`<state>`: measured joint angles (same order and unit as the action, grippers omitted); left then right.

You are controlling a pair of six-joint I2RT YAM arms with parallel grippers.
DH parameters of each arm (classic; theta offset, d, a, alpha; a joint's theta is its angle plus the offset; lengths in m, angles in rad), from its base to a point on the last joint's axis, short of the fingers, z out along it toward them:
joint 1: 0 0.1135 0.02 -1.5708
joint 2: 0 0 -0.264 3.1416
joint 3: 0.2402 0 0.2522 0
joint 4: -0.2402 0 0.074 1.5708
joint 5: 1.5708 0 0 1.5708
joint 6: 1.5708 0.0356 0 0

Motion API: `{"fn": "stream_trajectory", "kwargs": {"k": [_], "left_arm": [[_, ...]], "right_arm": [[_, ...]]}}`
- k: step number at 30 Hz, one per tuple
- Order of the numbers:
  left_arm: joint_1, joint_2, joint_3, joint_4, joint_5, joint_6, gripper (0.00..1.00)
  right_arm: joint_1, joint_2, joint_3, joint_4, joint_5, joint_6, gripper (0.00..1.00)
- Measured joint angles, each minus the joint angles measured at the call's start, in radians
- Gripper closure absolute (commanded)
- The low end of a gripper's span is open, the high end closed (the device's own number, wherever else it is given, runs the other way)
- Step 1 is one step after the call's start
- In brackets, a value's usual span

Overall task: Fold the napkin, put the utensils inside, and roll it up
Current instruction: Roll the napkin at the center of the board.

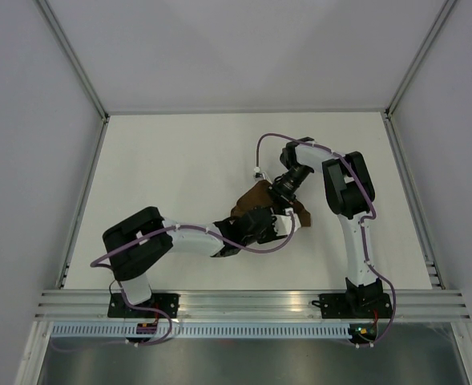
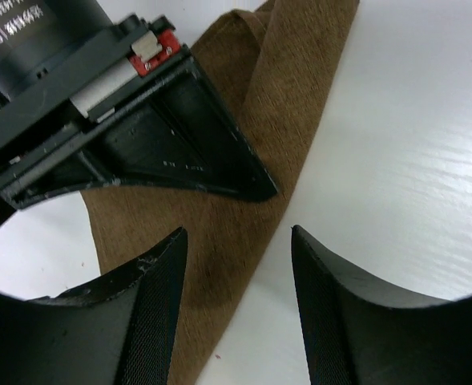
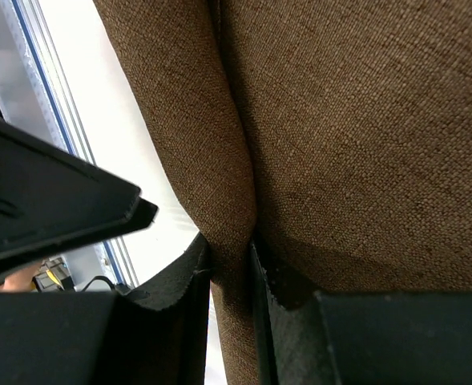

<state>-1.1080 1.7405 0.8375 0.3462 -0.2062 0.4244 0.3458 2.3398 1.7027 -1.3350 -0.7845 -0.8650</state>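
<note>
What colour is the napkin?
It's a plain dark brown fabric napkin, no pattern; best seen in the right wrist view.

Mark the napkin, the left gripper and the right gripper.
napkin [image 2: 296, 104], left wrist view, on the flat cloth near its top.
left gripper [image 2: 236, 234], left wrist view, midway between its open fingertips.
right gripper [image 3: 230, 265], right wrist view, midway between fingertips pinching a napkin fold.
</note>
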Motion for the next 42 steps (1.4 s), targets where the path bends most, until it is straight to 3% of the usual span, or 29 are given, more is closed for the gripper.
{"fn": "stream_trajectory", "kwargs": {"k": [13, 16, 17, 20, 23, 27, 34, 42], "left_arm": [[0.031, 0.111, 0.058, -0.008, 0.051, 0.030, 0.44], [0.051, 0.114, 0.064, -0.013, 0.086, 0.029, 0.56], [0.060, 0.114, 0.068, -0.016, 0.099, 0.027, 0.67], [0.084, 0.116, 0.086, -0.047, 0.147, 0.022, 0.81], [0.103, 0.116, 0.110, -0.089, 0.209, 0.021, 0.87], [0.148, 0.126, 0.151, -0.152, 0.324, 0.012, 0.94], [0.202, 0.170, 0.230, -0.222, 0.475, 0.003, 0.98], [0.249, 0.237, 0.338, -0.305, 0.629, -0.033, 0.98]], "right_arm": [[-0.005, 0.011, 0.006, -0.010, -0.011, 0.000, 0.76], [-0.006, 0.011, 0.006, -0.010, -0.013, 0.000, 0.75], [-0.006, 0.011, 0.006, -0.010, -0.013, 0.000, 0.74], [-0.006, 0.011, 0.006, -0.011, -0.015, 0.000, 0.66], [-0.010, 0.008, 0.003, -0.022, -0.027, 0.001, 0.50], [-0.008, -0.011, -0.006, -0.038, -0.035, -0.006, 0.37], [-0.029, -0.069, -0.043, -0.009, -0.018, -0.010, 0.30], [-0.157, -0.269, -0.095, 0.179, -0.052, 0.038, 0.27]]}}
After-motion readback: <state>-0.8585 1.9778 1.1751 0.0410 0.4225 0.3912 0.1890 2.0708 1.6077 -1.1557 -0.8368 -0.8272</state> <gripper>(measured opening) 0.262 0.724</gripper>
